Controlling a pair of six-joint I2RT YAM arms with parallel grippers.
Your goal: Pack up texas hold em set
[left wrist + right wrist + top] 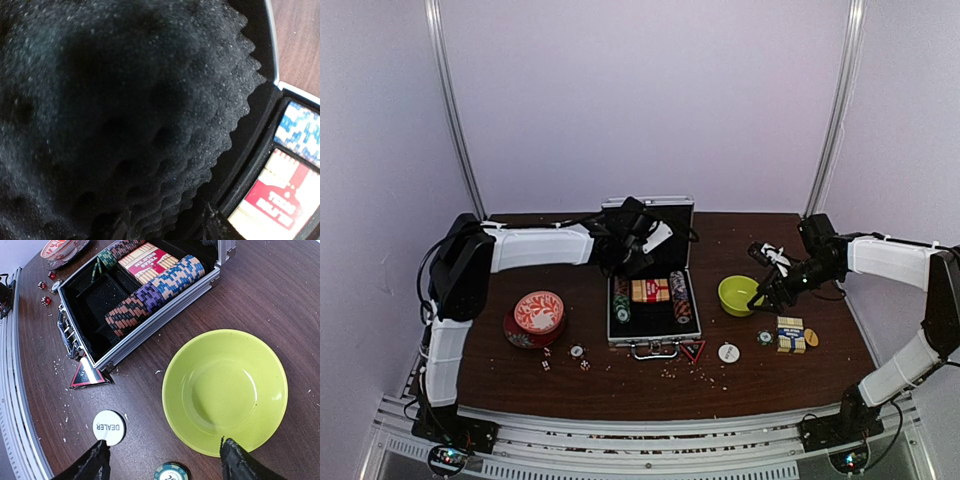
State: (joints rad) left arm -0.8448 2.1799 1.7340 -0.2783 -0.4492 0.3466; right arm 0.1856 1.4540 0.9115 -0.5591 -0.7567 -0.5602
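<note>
The silver case (617, 338) lies open at mid-table with its lid (682, 206) upright. Chip rows (155, 292) and a red and cream card deck (147, 262) sit inside. My left gripper (636, 243) is pressed up to the lid's black foam (125, 110). Its dark fingertips (216, 226) stand apart with foam between them, and a grip cannot be made out. My right gripper (162, 460) hangs open above the table by the lime-green bowl (225, 390). The round DEALER button (109, 427) and a loose chip (171, 472) lie below it. A triangular button (87, 375), dice (46, 300) and a second deck (790, 335) lie outside the case.
A red floral bowl on another dish stands left of the case. A small round button (577, 351) lies in front of it. Pale crumbs are scattered along the table's front edge (670, 408). White walls close in the back and sides.
</note>
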